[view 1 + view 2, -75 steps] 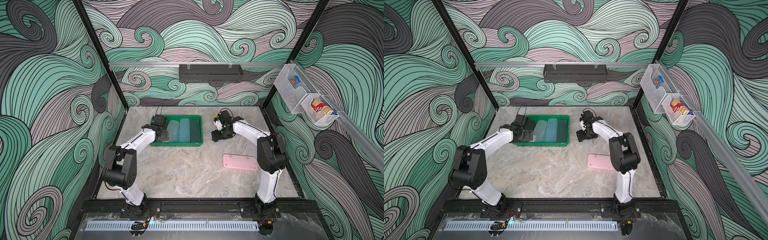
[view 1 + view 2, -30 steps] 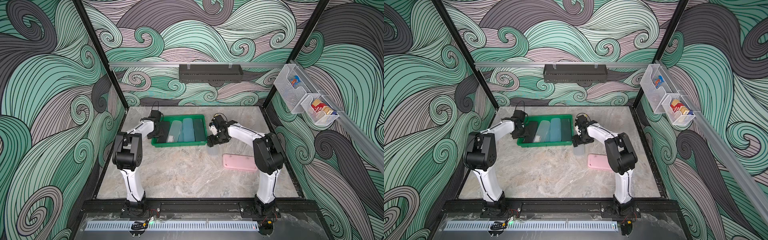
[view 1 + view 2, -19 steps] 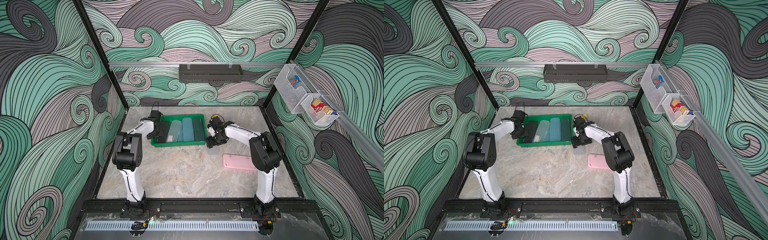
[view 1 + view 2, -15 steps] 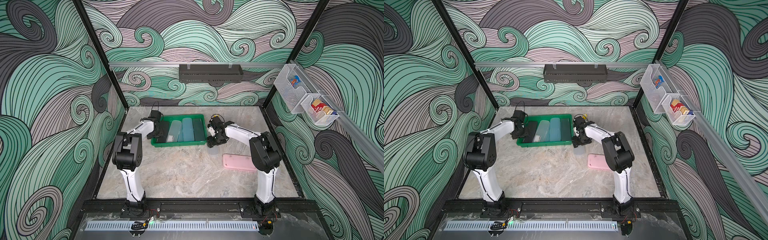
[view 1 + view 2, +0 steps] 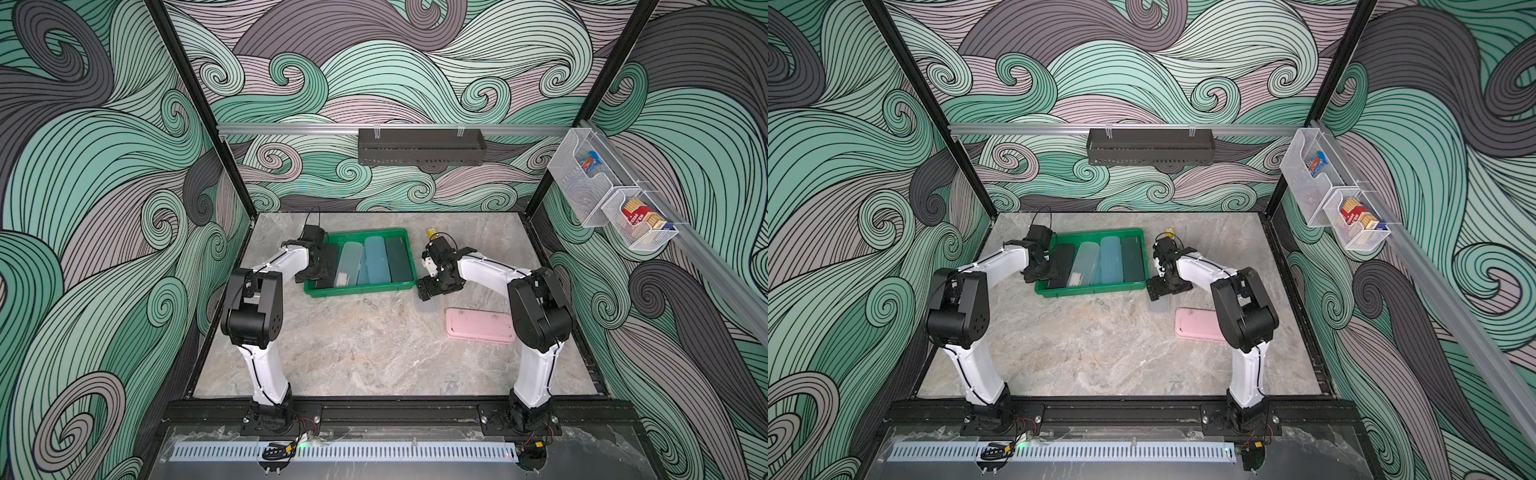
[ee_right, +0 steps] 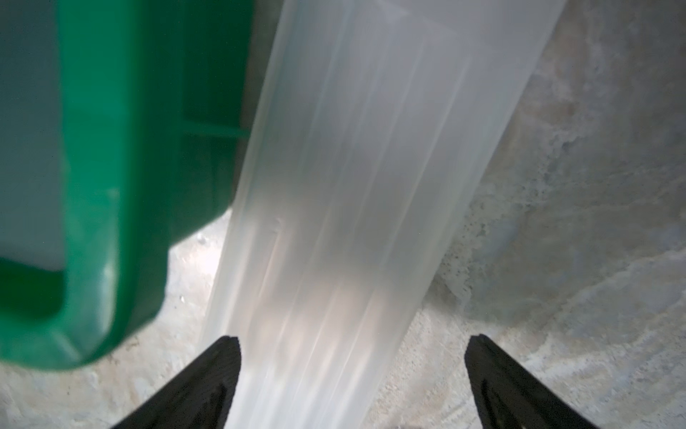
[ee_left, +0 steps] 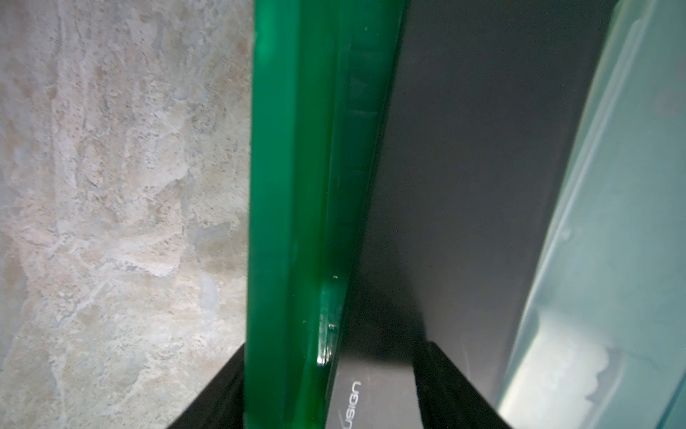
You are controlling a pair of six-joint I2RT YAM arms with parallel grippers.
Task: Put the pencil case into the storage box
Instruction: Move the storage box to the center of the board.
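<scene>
storage box rim straddled by left gripper, jaws part open | pencil case, clear, on desk, straddled by right gripper, jaws wide

Table: grey stone look, with swirly green walls around it.
Storage box: bright green, near the back of the table, a bit crooked.
In the box: four pencil cases side by side, namely a black case, a cloudy white case, a blue case and a dark green case.
Left gripper: at the box's left wall, by the black case.
Right gripper: low, just beside the box's right front corner.
Clear pencil case: flat on the table, peeking out from under the right gripper.
Pink pencil case: flat on the table, near the clear one, partly hidden by the right arm.
Back wall: a long black trough on a rail.
Right wall: two white wire baskets with small packs inside.
</scene>
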